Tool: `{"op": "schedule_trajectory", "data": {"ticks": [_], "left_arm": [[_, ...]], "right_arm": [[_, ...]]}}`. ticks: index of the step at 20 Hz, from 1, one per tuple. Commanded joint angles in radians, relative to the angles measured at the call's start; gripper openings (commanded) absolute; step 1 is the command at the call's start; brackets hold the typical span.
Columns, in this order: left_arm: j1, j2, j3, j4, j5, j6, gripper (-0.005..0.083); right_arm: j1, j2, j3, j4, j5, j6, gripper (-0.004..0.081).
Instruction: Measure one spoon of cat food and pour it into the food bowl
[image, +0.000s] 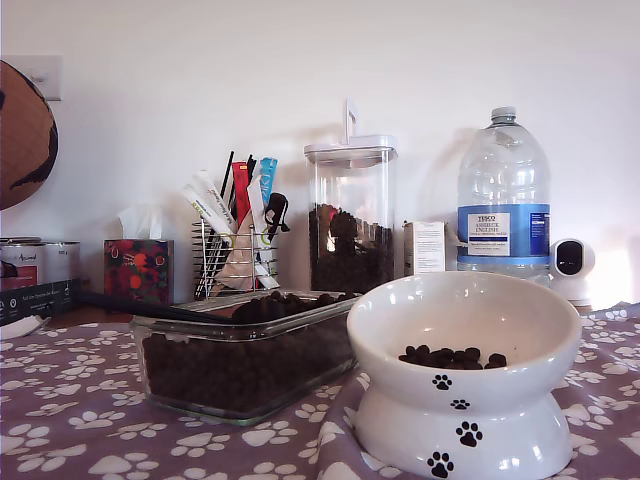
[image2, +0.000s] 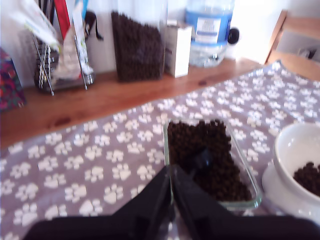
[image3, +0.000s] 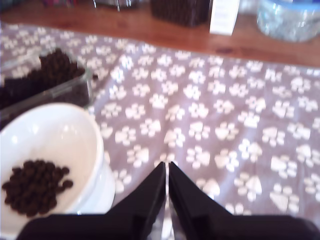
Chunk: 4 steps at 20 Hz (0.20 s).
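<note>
Pincer one, my first gripper (image2: 171, 200): jaws closed with nothing between them, poised above the near end of the clear glass dish (image2: 250, 192), where the spoon (image2: 200, 161) lies on the cat food (image2: 210, 155). Pincer two, my second gripper (image3: 167, 192): closed, empty, beside the food bowl (image3: 85, 135), which holds kibble already. Step judged: delivery apparently done; next calls for confirming the portion, or opening on the spoon's handle.
</note>
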<state>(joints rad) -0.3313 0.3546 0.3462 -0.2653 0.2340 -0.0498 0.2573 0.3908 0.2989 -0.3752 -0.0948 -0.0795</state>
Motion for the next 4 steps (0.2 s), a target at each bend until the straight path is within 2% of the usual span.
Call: {"op": "schedule_trajectory", "data": {"ticks": [1,4], "left_arm": [[-0.001,-0.002,-0.008,-0.031,0.000,-0.003,-0.0019],[-0.001,-0.002,-0.008,-0.103,0.000,-0.003,-0.0019]], "right_arm": [[0.004,0.005,0.002,-0.026,0.000,0.003,-0.0011],[0.004,0.005,0.002,-0.078,0.000,0.003,-0.0011]]}}
